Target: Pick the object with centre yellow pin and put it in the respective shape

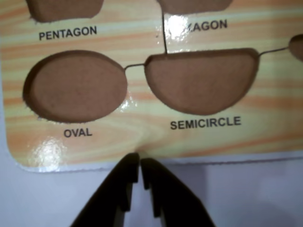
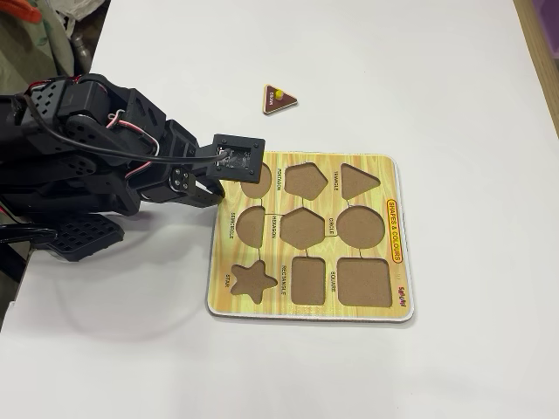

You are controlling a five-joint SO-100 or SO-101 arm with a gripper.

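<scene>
Wrist view: the black two-finger hand [image 1: 140, 163] is clenched on nothing, its tips touching, at the near edge of the yellow wood-grain puzzle board [image 1: 142, 142], just below the brown oval recess [image 1: 75, 87] and the brown semicircle recess [image 1: 201, 80].

Fixed view: the hand [image 2: 214, 188] sits over the board's [image 2: 397, 288] left edge. The small dark maroon wooden triangle piece with a yellow knob [image 2: 279, 99] lies on the white counter [image 2: 437, 78], apart from the board. The brown triangular recess [image 2: 358, 180] stands unfilled at the board's upper right.

Black end effector [image 1: 140, 163] with fingertips nearly together, empty.
</scene>
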